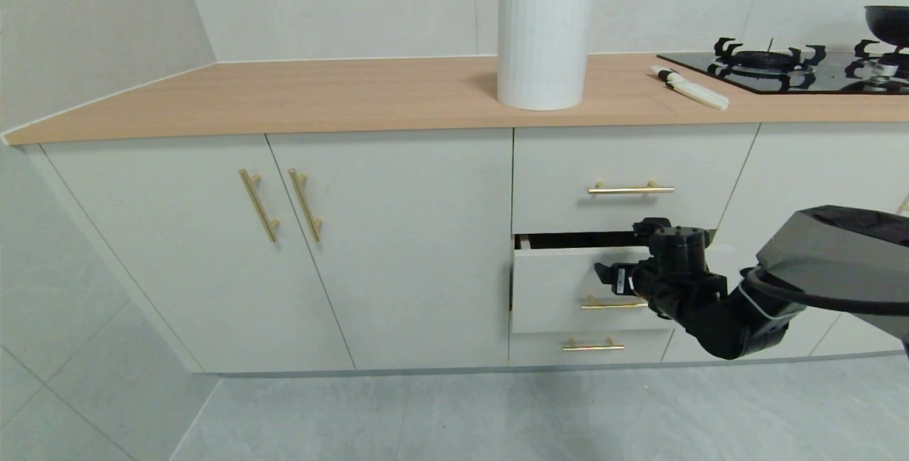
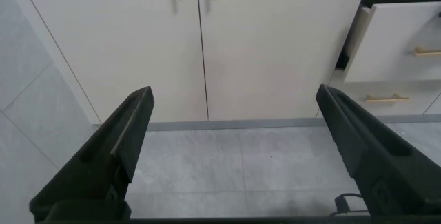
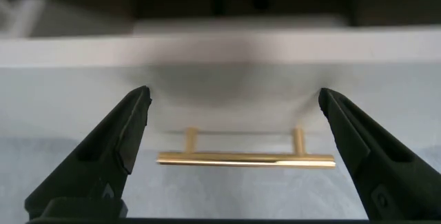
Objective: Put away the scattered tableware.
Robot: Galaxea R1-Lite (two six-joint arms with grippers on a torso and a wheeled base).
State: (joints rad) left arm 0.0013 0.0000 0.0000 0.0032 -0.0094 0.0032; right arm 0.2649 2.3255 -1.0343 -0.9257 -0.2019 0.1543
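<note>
Knife [image 1: 689, 87] beside hob [image 1: 781, 72], white canister [image 1: 544, 35] near, drawer [image 1: 554, 283] ajar

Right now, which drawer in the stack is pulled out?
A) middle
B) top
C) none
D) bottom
A: the middle drawer juts out with a dark gap above its front; the right gripper sits open at its handle.

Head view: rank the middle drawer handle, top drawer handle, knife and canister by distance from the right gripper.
1. Middle drawer handle, directly before the right gripper.
2. Top drawer handle, just above.
3. Knife and canister on the counter: too close to call.
</note>
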